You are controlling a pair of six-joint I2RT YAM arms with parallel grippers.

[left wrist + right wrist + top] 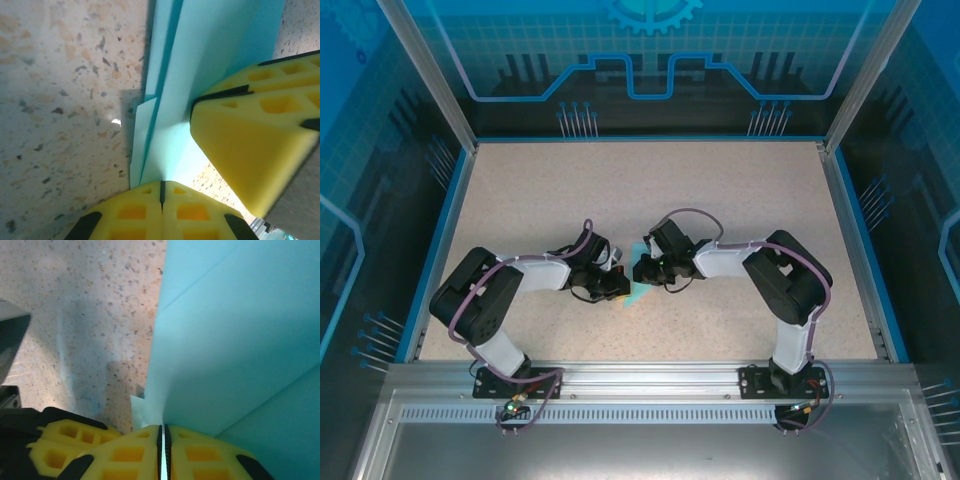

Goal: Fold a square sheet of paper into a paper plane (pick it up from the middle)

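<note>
Looked to be partway through the folding step; saw the sheet of paper (634, 296) near the middle of the table (670, 190), folded into long layers but not yet a pointed plane; saw the left gripper (161, 186) squeezed tight on one edge of it; saw the right gripper (163, 431) slightly open on it, just beside the left one; could not tell whether the paper touched the table; needed next, most likely, a careful press along the crease, without letting go on both sides at once.
</note>
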